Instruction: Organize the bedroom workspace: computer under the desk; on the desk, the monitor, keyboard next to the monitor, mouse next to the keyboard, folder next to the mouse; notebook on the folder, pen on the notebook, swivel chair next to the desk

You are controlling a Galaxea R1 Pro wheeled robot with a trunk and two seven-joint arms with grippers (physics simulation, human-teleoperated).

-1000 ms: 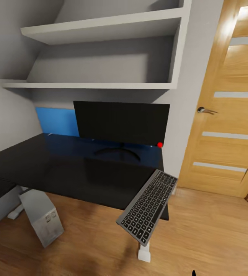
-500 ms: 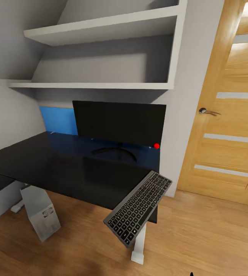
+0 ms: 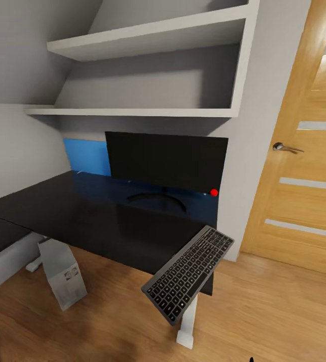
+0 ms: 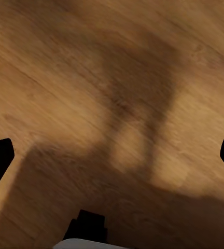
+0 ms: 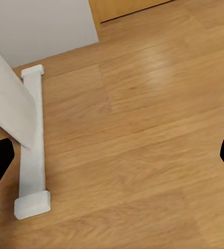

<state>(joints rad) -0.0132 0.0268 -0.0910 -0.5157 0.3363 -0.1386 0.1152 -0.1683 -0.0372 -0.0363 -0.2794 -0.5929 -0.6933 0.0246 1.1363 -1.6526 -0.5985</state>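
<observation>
The black monitor (image 3: 167, 161) stands at the back of the glossy black desk (image 3: 82, 216), with a red dot at its lower right corner. The silver-grey keyboard (image 3: 188, 274) lies tilted over the desk's front right corner, and most of it hangs past the edge. The light grey computer (image 3: 62, 274) stands on the floor under the desk's left part. Over bare wood floor, my left gripper (image 4: 112, 155) is open. My right gripper (image 5: 112, 161) is open above the floor beside the desk's white foot (image 5: 31, 155). The mouse, folder, notebook, pen and swivel chair are out of view.
A blue panel (image 3: 85, 157) runs along the wall behind the monitor. Two white shelves (image 3: 143, 75) hang above the desk. A wooden door (image 3: 304, 166) with a metal handle stands at the right. Wood floor (image 3: 273, 311) spreads in front of it.
The whole picture has shifted, so the camera has moved. The desk, monitor, keyboard and computer keep their places relative to each other.
</observation>
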